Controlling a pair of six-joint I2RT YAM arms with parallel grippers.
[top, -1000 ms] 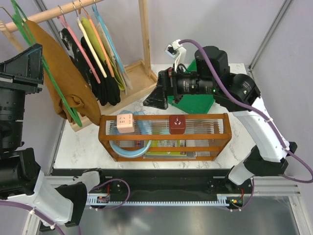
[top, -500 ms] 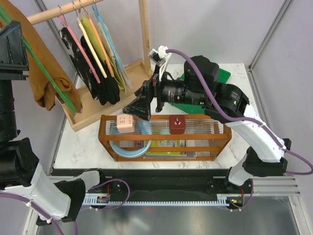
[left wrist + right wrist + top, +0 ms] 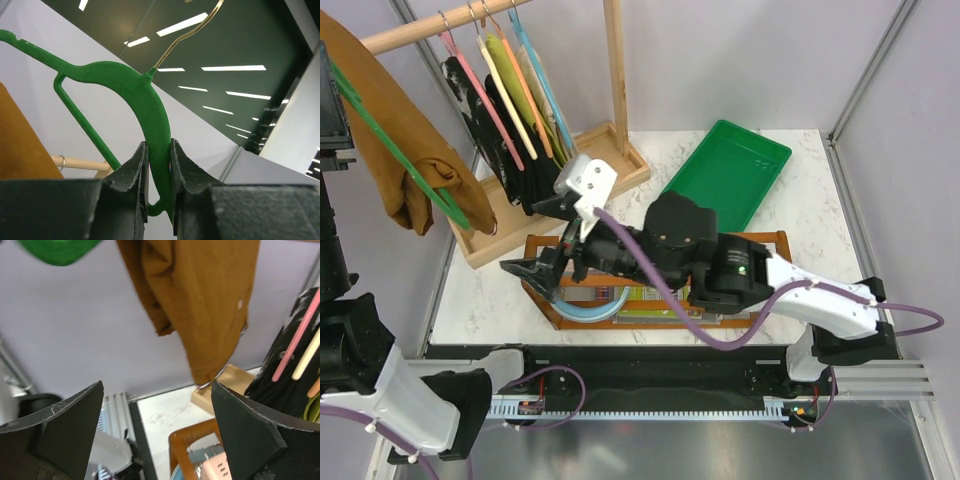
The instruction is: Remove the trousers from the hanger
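Note:
The rust-brown trousers (image 3: 395,135) hang folded over the green hanger (image 3: 400,155) at the far left, held high and clear of the wooden rail. In the left wrist view my left gripper (image 3: 159,150) is shut on the hanger (image 3: 125,82) just below its metal hook, with the trousers (image 3: 20,150) at the left edge. My right gripper (image 3: 525,268) reaches left over the basket and stands open. In the right wrist view its open fingers (image 3: 157,405) point at the lower end of the trousers (image 3: 200,295), which hangs above them, apart from both pads.
A wooden rack (image 3: 440,25) at the back left carries pink, yellow, orange and blue hangers with black and olive garments (image 3: 525,140). A brown wire basket (image 3: 545,300) with a pink cube sits under the right arm. A green tray (image 3: 730,175) lies at the back right.
The right arm swung from the back centre forward and left over the basket, toward the trousers. The left gripper carried the hanger and trousers left and higher.

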